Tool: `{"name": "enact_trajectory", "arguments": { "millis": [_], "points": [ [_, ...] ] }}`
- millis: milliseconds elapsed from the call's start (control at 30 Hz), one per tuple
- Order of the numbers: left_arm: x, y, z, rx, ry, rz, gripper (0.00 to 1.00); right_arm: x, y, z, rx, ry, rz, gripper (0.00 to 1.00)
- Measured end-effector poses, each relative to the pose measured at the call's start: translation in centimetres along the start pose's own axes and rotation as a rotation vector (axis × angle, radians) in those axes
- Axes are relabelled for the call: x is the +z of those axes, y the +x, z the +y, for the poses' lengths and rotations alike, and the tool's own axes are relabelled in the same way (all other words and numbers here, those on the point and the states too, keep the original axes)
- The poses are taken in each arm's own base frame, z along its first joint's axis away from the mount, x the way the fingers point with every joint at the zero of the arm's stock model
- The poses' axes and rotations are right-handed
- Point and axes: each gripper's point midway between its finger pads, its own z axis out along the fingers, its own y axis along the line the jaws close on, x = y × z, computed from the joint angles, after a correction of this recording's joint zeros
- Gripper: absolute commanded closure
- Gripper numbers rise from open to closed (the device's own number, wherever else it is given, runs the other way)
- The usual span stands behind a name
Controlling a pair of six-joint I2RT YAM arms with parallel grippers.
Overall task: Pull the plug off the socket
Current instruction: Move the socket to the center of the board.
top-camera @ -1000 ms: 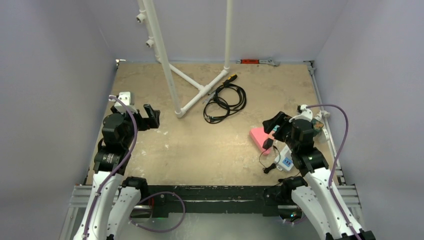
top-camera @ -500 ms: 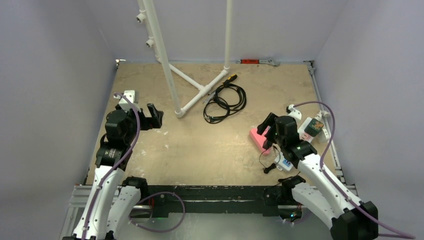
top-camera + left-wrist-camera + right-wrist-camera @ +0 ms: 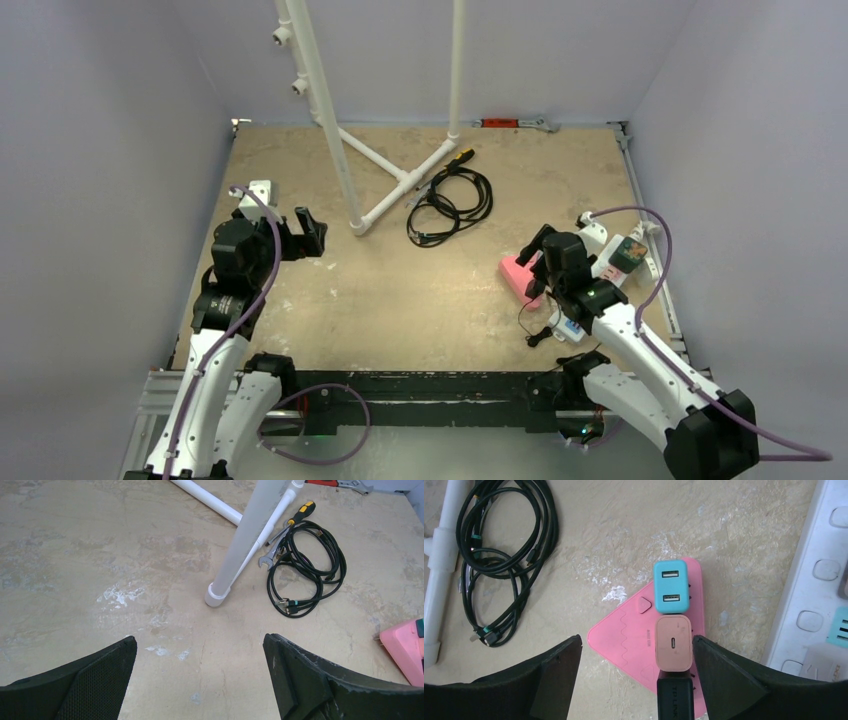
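A pink triangular socket (image 3: 624, 635) lies flat on the table, seen right of centre (image 3: 513, 270) in the top view. Three plugs sit in a row in it: a blue USB plug (image 3: 670, 586), a salmon USB-C plug (image 3: 674, 642) and a black TP-LINK plug (image 3: 675, 697). My right gripper (image 3: 636, 642) hangs open just above the socket and holds nothing. The salmon and black plugs stand between its fingers, close against the right one. My left gripper (image 3: 200, 642) is open and empty over bare table at the far left (image 3: 305, 232).
A white power strip (image 3: 819, 580) with more plugs lies just right of the socket. A coiled black cable (image 3: 450, 205), a yellow-handled screwdriver (image 3: 462, 157) and a wrench (image 3: 270, 557) lie at the back centre beside a white pipe frame (image 3: 345, 150).
My right arm has come down over the pink socket, and its jaws have spread wider. The left arm has barely shifted.
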Motion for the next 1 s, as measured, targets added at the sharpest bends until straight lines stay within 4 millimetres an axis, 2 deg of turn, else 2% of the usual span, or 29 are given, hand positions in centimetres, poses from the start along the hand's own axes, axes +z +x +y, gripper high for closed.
{"name": "enact_trajectory", "arguments": {
  "millis": [133,267,467,667,733,867,1000],
  "points": [
    [0.0,0.0,0.0,0.000,0.000,0.000,0.02,0.3,-0.1,-0.5,0.003,0.032,-0.013,0.16],
    [0.0,0.0,0.0,0.000,0.000,0.000,0.02,1.5,1.2,-1.2,-0.026,0.092,0.030,0.19],
    [0.0,0.0,0.0,0.000,0.000,0.001,0.02,2.5,3.1,-1.9,-0.077,0.134,0.095,0.34],
    [0.0,0.0,-0.1,0.000,0.006,0.002,0.02,2.3,3.7,-0.8,-0.105,0.078,0.124,0.48],
    [0.0,0.1,-0.2,0.000,0.011,0.004,0.02,2.3,4.3,-0.2,-0.128,0.057,0.141,0.49],
    [0.1,0.2,-0.2,-0.001,0.014,0.010,0.02,2.3,6.4,1.3,-0.194,0.021,0.192,0.57],
    [0.3,0.4,-0.2,-0.001,0.012,0.018,0.02,1.4,8.7,3.3,-0.266,-0.045,0.231,0.64]
  ]
}}
